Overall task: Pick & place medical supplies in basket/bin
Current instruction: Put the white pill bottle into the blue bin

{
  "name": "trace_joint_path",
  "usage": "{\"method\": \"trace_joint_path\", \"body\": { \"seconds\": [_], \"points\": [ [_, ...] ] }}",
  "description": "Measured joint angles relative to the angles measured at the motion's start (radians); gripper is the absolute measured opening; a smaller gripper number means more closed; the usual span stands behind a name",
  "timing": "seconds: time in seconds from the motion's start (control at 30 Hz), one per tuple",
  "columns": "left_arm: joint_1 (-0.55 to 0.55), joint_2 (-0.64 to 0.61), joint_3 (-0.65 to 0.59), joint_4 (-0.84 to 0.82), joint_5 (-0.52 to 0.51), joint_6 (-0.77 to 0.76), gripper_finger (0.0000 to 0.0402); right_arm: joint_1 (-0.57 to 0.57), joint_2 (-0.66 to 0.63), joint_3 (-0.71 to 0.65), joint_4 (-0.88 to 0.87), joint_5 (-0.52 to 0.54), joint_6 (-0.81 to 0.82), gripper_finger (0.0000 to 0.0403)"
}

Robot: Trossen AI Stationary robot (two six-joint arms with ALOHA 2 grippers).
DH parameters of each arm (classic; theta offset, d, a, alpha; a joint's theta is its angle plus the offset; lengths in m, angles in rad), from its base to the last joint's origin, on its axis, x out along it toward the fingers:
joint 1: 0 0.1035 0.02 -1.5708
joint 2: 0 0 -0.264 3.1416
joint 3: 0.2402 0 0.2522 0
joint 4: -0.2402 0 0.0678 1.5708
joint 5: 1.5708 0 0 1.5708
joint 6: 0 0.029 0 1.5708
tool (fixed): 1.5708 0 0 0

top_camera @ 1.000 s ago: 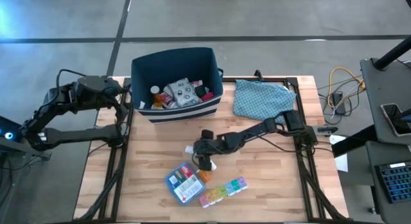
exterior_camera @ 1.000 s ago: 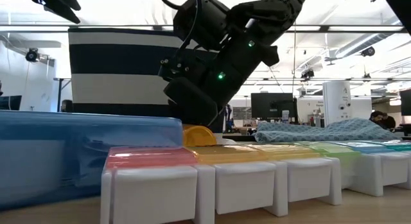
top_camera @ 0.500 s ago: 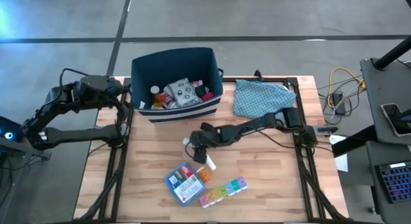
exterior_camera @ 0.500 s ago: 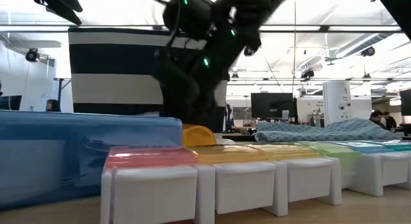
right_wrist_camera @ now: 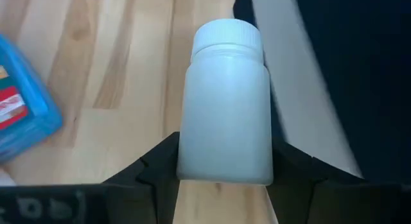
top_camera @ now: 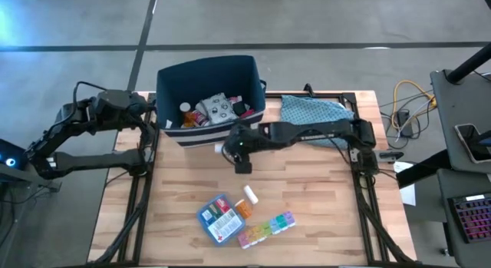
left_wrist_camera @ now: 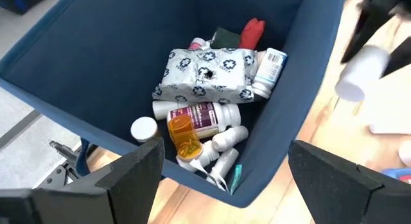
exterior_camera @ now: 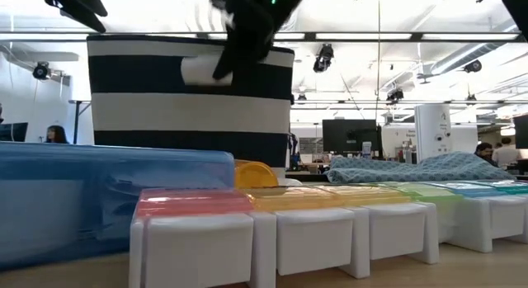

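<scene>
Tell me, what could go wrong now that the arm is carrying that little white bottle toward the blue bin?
The right gripper holds the white bottle only by its lower end, so it might slip out. The bottle hangs outside the navy bin, beside its front wall; released too soon, it would likely land on the table. Carried too low, it could bump the bin's wall. The left gripper hovers open beside the bin, so the arms could crowd.
</scene>
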Motion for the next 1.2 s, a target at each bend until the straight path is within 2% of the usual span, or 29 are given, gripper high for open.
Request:
{"method": "trace_joint_path", "body": {
  "seconds": [0.17, 0.47, 0.77, 0.9, 1.2],
  "points": [
    [0.0, -0.004, 0.0, 0.0, 0.0, -0.02, 0.0308, -0.008, -0.026, 0.063, -0.013, 0.046, -0.043, 0.0171],
    [0.0, -0.003, 0.0, 0.0, 0.0, -0.02, 0.0308, -0.05, -0.026, 0.173, -0.009, 0.053, -0.043, 0.0171],
    [0.0, 0.008, 0.0, 0.0, 0.0, -0.02, 0.0308, -0.175, 0.013, 0.168, 0.157, 0.034, 0.016, 0.0171],
    [0.0, 0.012, 0.0, 0.0, 0.0, -0.02, 0.0308, -0.219, 0.04, 0.163, 0.166, -0.026, 0.033, 0.0171],
    [0.0, 0.016, 0.0, 0.0, 0.0, -0.02, 0.0308, -0.243, 0.051, 0.163, 0.172, -0.042, 0.01, 0.0171]
  ]
}}
